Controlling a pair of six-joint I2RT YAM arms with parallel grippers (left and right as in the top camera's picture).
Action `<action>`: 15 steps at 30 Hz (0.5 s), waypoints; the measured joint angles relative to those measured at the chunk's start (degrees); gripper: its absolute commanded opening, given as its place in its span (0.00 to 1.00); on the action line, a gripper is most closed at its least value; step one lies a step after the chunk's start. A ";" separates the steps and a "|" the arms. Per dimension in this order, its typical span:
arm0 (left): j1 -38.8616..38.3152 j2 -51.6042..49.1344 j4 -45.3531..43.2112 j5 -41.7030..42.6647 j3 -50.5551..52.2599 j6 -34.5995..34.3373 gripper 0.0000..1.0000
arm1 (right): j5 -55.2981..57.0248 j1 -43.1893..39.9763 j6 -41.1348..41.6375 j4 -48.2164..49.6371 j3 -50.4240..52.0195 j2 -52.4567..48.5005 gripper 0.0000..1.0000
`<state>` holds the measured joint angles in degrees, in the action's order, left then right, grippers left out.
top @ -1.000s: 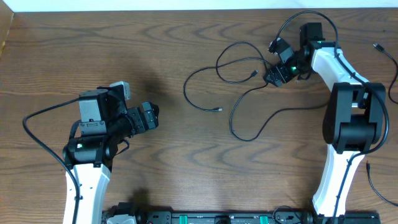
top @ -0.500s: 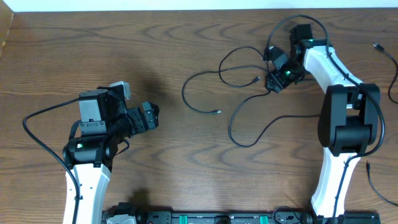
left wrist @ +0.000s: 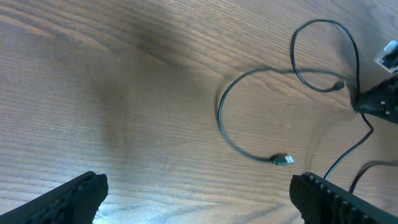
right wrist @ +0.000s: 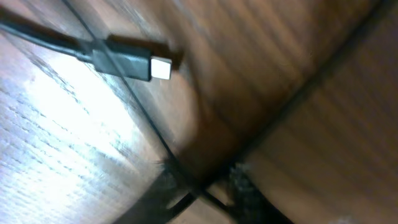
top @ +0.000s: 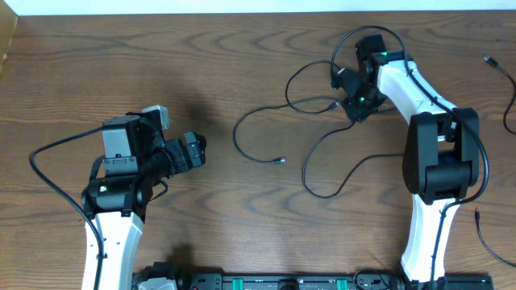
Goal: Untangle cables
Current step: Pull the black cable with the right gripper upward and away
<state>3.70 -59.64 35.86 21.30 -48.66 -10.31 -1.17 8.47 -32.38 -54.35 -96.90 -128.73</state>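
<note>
Cables (top: 235,134), thin and black, sprawl in loose loops over the far right half of the table (top: 121,64). The right arm (top: 403,80) reaches forward and bends down onto the tangle. The right fingers (right wrist: 242,183) sit low on the wood with one strand running between them, near a plug (right wrist: 130,65); blur hides whether they pinch it. The left arm (top: 121,185) sits folded well to the left. The left fingers (left wrist: 74,199) are spread wide, with a free plug end (left wrist: 284,160) lying ahead, untouched.
</note>
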 measured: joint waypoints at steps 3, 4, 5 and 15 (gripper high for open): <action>0.00 0.00 0.00 0.00 0.00 0.00 0.98 | 0.02 0.20 0.24 -1.09 -0.02 0.04 0.01; 0.00 0.00 0.00 0.02 0.00 0.00 0.98 | -0.07 0.20 0.26 -1.14 -0.02 0.07 0.01; 0.00 0.00 0.00 0.02 0.00 0.02 0.98 | -0.31 0.17 0.24 -1.22 -0.02 0.07 0.01; 0.00 0.00 0.00 0.02 0.00 0.02 0.98 | -5.25 0.11 2.16 -1.09 0.07 0.09 0.01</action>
<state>3.70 -59.64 35.86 21.32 -48.66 -10.28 -6.42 8.58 -30.22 -55.44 -96.84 -128.64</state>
